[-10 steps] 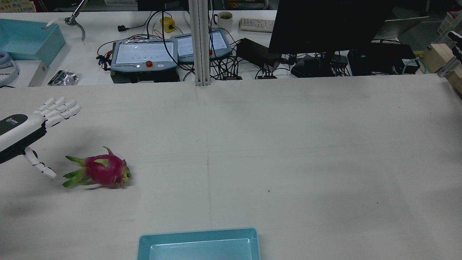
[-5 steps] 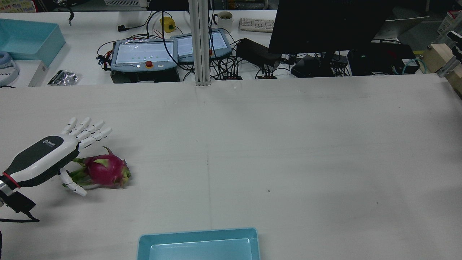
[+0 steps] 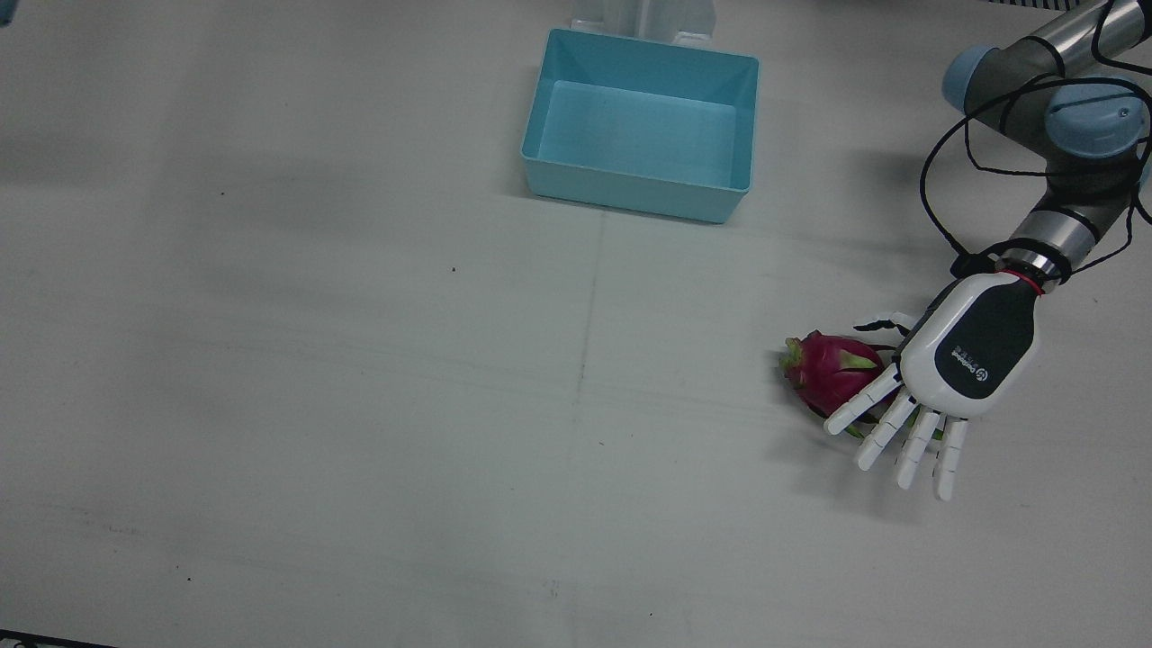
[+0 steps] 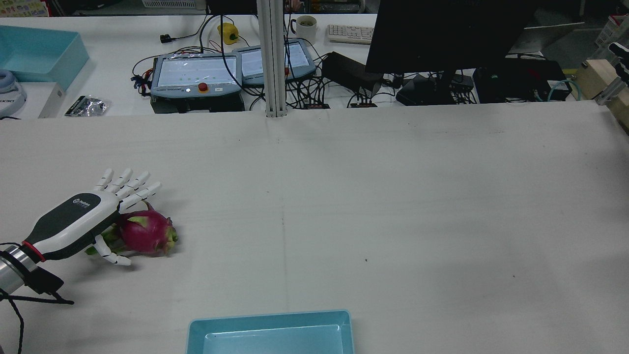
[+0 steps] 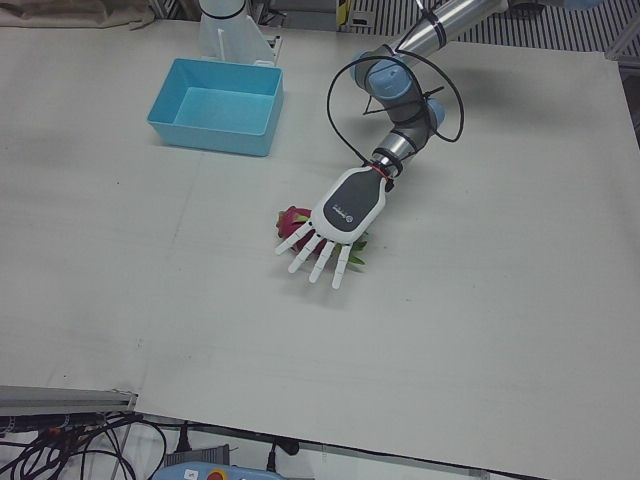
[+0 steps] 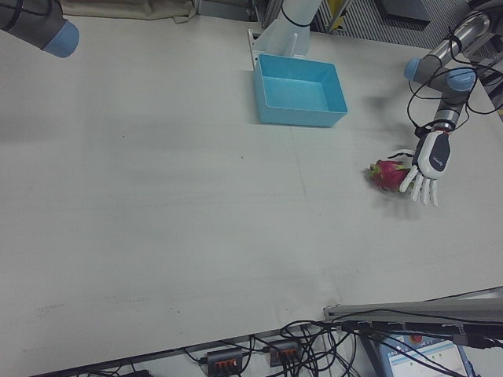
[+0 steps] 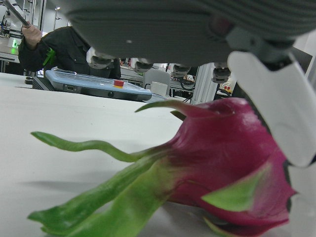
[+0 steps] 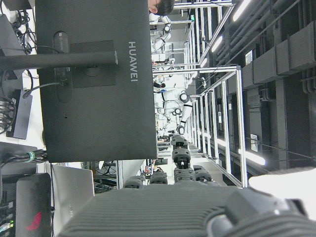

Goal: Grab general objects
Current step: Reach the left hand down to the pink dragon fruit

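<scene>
white table [image 4: 393,196] | left hand [image 4: 78,221] now lower over dragon fruit [image 4: 147,233] | fingers [image 4: 132,184] spread, gripping nothing

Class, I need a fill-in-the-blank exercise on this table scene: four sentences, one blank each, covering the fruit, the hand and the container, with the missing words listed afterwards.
1. The fruit lying on the table is a pink dragon fruit with ____ leafy tips.
2. The left hand hovers over the fruit with its fingers ____.
3. The blue bin holds ____.
4. The fruit lies ____ the bin.

Missing words: green; spread; nothing; outside
</scene>
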You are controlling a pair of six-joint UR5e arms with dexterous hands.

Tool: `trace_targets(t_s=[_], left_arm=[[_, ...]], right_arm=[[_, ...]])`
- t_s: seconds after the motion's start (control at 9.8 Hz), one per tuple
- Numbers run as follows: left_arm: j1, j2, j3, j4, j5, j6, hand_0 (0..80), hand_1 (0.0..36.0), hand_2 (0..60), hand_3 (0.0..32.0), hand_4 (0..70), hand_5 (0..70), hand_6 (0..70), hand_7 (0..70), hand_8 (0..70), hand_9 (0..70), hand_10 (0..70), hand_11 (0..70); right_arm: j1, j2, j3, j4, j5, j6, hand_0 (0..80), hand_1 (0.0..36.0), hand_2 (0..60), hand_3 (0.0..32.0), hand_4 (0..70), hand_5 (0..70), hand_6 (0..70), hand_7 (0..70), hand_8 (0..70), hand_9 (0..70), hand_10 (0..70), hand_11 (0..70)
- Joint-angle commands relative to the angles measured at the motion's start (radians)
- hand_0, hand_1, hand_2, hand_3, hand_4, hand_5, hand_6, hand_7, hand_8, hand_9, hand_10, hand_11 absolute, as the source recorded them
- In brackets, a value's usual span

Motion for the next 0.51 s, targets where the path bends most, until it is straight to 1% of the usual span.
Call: trace_targets(t_s=[0.0,0.1,0.2,0.31,0.41], left_arm=[[0.003,-0.02,0.021,0.017,-0.002,0.026,51.2,23.9,23.9,22.6,0.0,0.0,0.0,2.7,1.1,0.0,0.0,0.0],[0.003,-0.055,0.039,0.046,-0.002,0.04,52.0,25.0,25.6,22.4,0.0,0.0,0.0,3.6,1.2,0.0,0.0,0.0],[0.003,-0.083,0.061,0.061,-0.002,0.04,52.9,26.0,27.4,21.4,0.0,0.0,0.0,4.7,1.7,0.0,0.0,0.0],[0.004,-0.088,0.069,0.063,-0.002,0.041,52.6,26.0,28.6,18.8,0.0,0.0,0.0,5.3,1.6,0.0,0.0,0.0],[0.004,-0.089,0.069,0.063,-0.002,0.052,52.8,26.6,31.3,13.2,0.0,0.0,0.0,7.6,1.5,0.1,0.0,1.1]], right_arm=[[0.0,0.0,0.0,0.0,0.0,0.0,0.0,0.0,0.0,0.0,0.0,0.0,0.0,0.0,0.0,0.0,0.0,0.0],[0.0,0.0,0.0,0.0,0.0,0.0,0.0,0.0,0.0,0.0,0.0,0.0,0.0,0.0,0.0,0.0,0.0,0.0],[0.0,0.001,0.0,0.0,0.0,0.0,0.0,0.0,0.0,0.0,0.0,0.0,0.0,0.0,0.0,0.0,0.0,0.0],[0.0,0.001,0.0,0.0,0.0,0.0,0.0,0.0,0.0,0.0,0.0,0.0,0.0,0.0,0.0,0.0,0.0,0.0],[0.0,0.0,0.0,0.0,0.0,0.0,0.0,0.0,0.0,0.0,0.0,0.0,0.0,0.0,0.0,0.0,0.0,0.0]])
